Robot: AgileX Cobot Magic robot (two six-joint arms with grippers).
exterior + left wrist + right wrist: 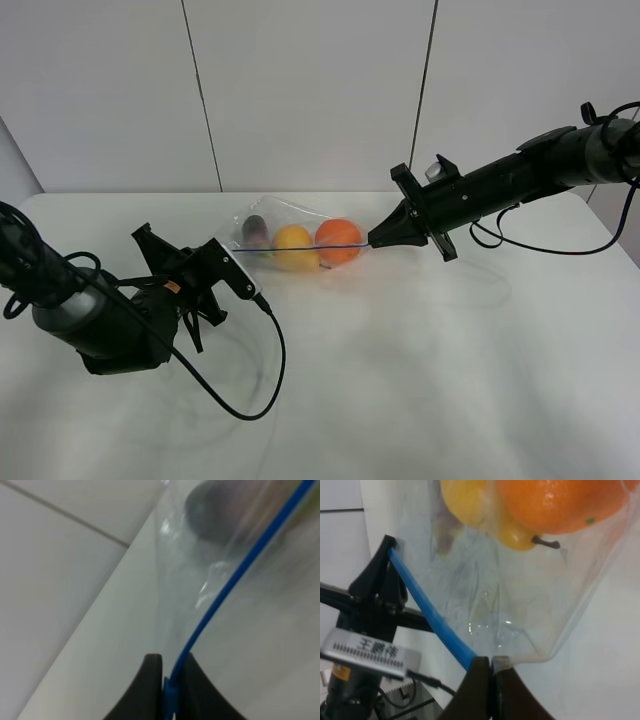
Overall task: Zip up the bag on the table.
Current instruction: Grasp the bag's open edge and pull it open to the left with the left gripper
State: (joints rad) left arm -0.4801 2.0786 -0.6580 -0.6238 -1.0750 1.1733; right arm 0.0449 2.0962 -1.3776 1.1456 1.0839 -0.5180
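The bag sits toward the far edge of the table, stretched between both grippers; the left gripper is pressed together on the slider of its blue zipper strip; the right gripper pinches one end; an orange and a yellow fruit show through it.

Arms: black, grey joint shells.
Cables: black, one looping at 5 o'clock.
Fingers: black wedges.
Label: white, printed.

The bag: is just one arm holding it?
No, left fingers pinch the slider of its blue zipper strip and right fingers pinch one end of the bag.
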